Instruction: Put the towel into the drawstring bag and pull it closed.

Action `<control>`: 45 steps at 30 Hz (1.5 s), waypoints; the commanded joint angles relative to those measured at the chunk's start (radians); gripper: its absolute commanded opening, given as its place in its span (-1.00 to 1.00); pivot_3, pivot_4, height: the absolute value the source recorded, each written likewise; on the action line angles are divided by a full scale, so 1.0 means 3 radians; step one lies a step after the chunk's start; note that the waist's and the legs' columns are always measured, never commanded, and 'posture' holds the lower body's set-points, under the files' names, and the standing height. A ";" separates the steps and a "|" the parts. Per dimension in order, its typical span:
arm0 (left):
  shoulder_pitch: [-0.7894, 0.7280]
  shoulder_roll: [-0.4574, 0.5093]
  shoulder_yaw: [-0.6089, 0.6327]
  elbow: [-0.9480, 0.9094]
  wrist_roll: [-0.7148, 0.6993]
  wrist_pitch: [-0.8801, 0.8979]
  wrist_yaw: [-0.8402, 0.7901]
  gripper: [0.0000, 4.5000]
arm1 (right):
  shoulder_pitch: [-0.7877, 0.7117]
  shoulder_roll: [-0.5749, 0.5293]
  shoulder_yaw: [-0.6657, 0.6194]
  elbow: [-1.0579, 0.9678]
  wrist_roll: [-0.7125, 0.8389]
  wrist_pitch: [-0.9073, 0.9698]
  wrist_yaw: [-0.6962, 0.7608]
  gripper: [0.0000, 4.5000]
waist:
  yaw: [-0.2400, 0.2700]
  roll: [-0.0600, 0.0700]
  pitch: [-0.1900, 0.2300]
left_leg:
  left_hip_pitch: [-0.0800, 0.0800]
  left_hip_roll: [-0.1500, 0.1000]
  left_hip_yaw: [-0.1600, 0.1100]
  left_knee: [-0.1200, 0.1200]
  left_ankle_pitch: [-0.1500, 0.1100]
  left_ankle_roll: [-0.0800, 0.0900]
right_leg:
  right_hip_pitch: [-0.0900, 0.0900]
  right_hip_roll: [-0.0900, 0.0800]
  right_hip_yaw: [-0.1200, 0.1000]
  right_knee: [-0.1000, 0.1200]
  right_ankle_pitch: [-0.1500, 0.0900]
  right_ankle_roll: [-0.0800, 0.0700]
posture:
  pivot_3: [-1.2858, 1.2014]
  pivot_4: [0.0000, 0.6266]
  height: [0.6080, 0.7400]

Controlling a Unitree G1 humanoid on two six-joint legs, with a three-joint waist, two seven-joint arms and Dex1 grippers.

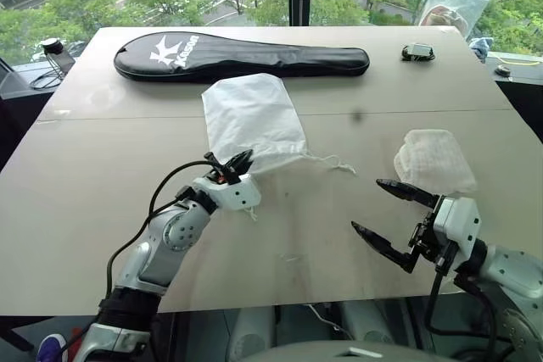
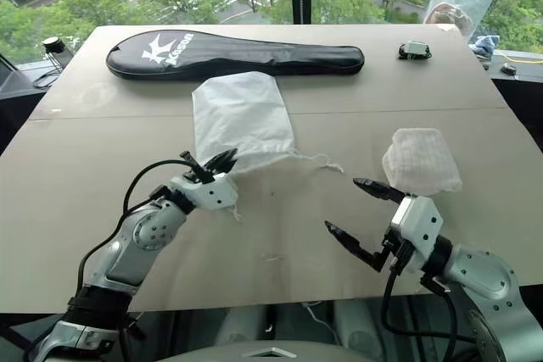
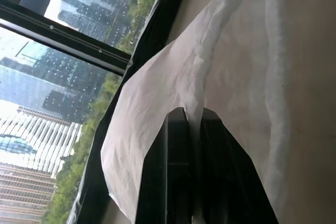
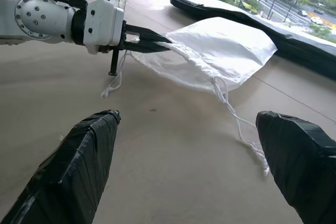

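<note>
My left claw (image 1: pixel 240 161) pinches the bag (image 1: pixel 253 120); the wrist view shows cloth between fingers (image 3: pixel 178 145). My right claw (image 1: pixel 380 209) gapes beside the towel (image 1: pixel 434 159).

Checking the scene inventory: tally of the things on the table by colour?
White: 2, drawstring bag and towel
Black: 2, racket cover and a small device
Total: 4
</note>
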 commanded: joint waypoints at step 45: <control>-0.1514 -0.0674 0.0725 -0.0980 -0.3612 0.3906 -0.0492 -1.00 | -0.2528 -0.0411 0.0196 0.3216 -0.0158 0.2267 0.0237 -0.16 | -0.0107 -0.0055 -0.0034 | 0.0011 0.0000 -0.0009 0.0006 0.0000 0.0000 | 0.0016 0.0007 -0.0003 -0.0002 0.0007 -0.0011 | 0.03 -0.52 1.00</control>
